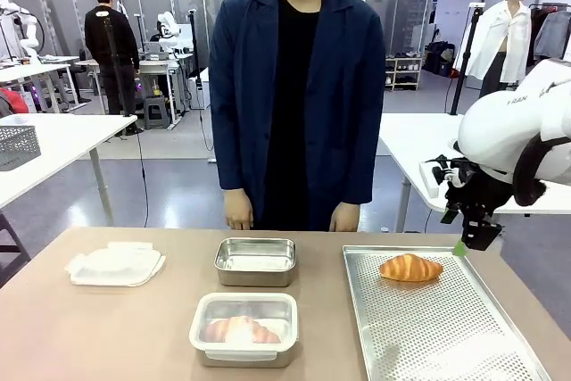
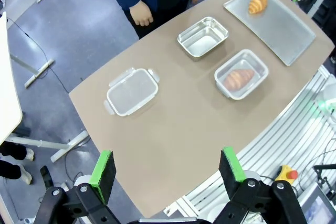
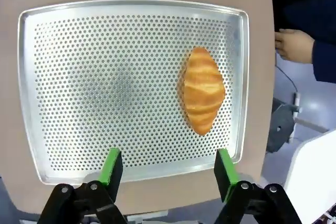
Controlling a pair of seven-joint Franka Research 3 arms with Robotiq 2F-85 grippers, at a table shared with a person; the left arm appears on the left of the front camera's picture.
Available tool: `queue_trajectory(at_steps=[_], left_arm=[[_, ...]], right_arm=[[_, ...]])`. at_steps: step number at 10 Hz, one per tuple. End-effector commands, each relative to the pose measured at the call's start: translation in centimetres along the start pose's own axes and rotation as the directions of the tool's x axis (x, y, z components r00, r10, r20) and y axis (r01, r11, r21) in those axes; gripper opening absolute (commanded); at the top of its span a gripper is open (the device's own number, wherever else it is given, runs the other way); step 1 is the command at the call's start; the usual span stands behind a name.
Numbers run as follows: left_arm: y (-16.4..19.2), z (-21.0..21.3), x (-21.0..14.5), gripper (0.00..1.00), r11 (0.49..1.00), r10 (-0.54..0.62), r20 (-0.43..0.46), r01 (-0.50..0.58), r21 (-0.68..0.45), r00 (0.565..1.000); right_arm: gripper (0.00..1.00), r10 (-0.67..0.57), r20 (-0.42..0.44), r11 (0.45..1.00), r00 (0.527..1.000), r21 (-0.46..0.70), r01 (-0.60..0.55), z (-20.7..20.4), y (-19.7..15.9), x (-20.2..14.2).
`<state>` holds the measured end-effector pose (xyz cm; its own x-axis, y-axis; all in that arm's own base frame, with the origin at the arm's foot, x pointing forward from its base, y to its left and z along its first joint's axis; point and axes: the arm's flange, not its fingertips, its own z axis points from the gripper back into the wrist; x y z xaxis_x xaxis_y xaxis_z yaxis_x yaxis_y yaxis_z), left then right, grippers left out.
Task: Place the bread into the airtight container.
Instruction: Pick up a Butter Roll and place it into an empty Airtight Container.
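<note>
The bread (image 1: 410,268), a golden croissant with glossy ridged bands and tapered ends, lies whole on the perforated tray (image 1: 446,336) at the robot's right, near the tray's far edge. From where I stand, the job looks to be at the reaching stage. The right gripper (image 1: 475,236) hangs above the tray's far right corner, just beside the bread, fingers spread wide and holding nothing. The left gripper (image 2: 167,167) hovers high over the table (image 2: 173,124), likewise spread and empty.

Next, I'd say, the right one needs to come down over the bread, straddle its narrow width and close gently, since the crust looks flaky and easily crushed. Then it must carry it across to the empty steel container (image 1: 256,277) mid-table, in front of the person (image 1: 294,86). A second container (image 1: 198,332), nearer the robot, holds another croissant (image 1: 239,330), and a loose lid (image 1: 116,265) lies off to the left.
</note>
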<state>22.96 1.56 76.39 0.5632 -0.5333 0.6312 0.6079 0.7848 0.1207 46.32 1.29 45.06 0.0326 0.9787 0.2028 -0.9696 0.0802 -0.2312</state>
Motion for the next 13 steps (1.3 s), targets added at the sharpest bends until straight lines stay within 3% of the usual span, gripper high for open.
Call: queue_trajectory(at_steps=[1,7,9,13], left_arm=[[0.0,0.1,0.1,1.0,1.0,-0.004,0.003,0.004,-0.006,1.0],[0.0,0.1,0.1,1.0,1.0,-0.004,0.003,0.004,-0.006,1.0],[0.0,0.1,0.1,1.0,1.0,-0.004,0.003,0.004,-0.006,1.0],[0.0,0.1,0.1,1.0,1.0,-0.004,0.003,0.004,-0.006,1.0]], right_arm=[[0.88,0.015,0.014,1.0,1.0,-0.01,-0.015,0.9,0.9,0.0],[0.88,0.007,0.01,1.0,1.0,-0.016,-0.007,1.0,0.5,0.3],[0.88,0.028,-0.068,0.999,0.997,-0.022,-0.029,-1.9,-2.1,0.7],[0.88,0.035,-0.076,0.999,0.997,0.014,-0.034,-6.4,-5.9,2.4]])
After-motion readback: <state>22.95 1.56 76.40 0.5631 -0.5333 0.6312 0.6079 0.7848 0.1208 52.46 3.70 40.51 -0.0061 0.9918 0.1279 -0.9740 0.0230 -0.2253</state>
